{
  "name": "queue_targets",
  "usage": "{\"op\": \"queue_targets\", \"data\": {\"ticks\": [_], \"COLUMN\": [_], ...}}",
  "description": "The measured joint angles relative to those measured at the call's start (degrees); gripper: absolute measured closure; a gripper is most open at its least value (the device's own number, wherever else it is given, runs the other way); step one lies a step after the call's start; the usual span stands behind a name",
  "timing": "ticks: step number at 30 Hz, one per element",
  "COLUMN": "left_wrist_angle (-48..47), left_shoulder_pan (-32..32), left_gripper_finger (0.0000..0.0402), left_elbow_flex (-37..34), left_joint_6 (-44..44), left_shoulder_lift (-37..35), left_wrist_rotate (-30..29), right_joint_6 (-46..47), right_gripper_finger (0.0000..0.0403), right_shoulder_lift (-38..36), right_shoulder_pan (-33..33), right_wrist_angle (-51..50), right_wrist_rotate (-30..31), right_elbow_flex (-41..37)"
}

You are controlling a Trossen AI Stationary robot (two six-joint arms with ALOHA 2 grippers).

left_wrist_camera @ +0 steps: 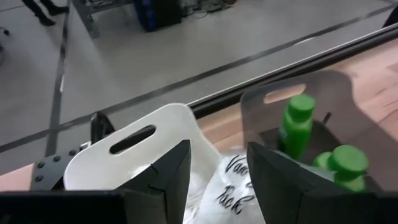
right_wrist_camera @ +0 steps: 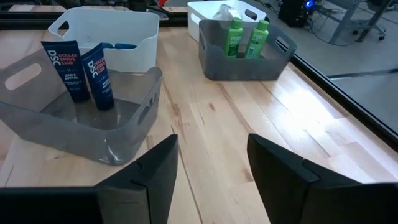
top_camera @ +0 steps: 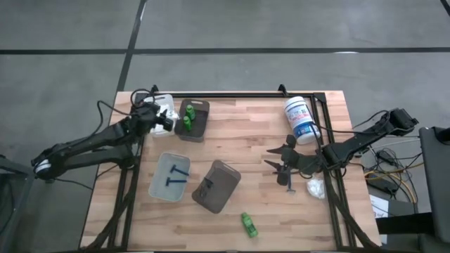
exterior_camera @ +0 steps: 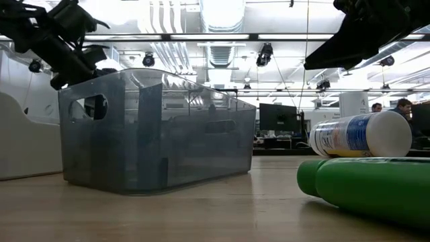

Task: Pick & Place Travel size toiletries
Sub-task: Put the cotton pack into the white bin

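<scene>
White bin far left, grey bins across butcher-block table (top_camera: 239, 144).

Left gripper (left_wrist_camera: 214, 171) over white bin (left_wrist_camera: 134, 152), fingers spread, above clear packets (left_wrist_camera: 233, 186); green bottles (top_camera: 188, 118) upright in dark grey bin (top_camera: 200, 121); blue tubes (right_wrist_camera: 87, 71) in upright grey bin (right_wrist_camera: 74, 134); lone green bottle (top_camera: 249, 224) near front edge; right gripper (right_wrist_camera: 208, 174) open, empty; white packet (top_camera: 315, 187) by right edge.
</scene>
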Motion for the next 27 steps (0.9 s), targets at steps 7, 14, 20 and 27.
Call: {"op": "queue_targets", "data": {"ticks": [7, 14, 20, 27], "left_wrist_angle": [4.15, 10.95, 14.34, 18.97], "left_shoulder_pan": [0.0, -0.06, -0.42, -3.67], "left_gripper_finger": [0.0239, 0.0239, 0.0239, 0.0239], "left_elbow_flex": [-0.02, -0.42, -0.48, -0.5], "left_joint_6": [0.09, 1.08, 0.45, 0.22], "left_shoulder_lift": [-0.25, -0.25, -0.25, 0.0], "left_wrist_rotate": [3.9, 10.88, 16.54, 18.74], "right_joint_6": [0.0, 0.17, 0.27, 0.48], "right_gripper_finger": [0.0219, 0.0236, 0.0246, 0.0259], "right_shoulder_lift": [0.0, 0.0, 0.0, 0.0], "right_shoulder_pan": [0.02, 0.02, 0.02, 0.02], "right_wrist_angle": [0.0, 0.01, 0.01, 0.02], "right_wrist_rotate": [-0.02, -0.02, -0.02, -0.02], "right_elbow_flex": [0.0, 0.0, 0.0, 0.0]}}
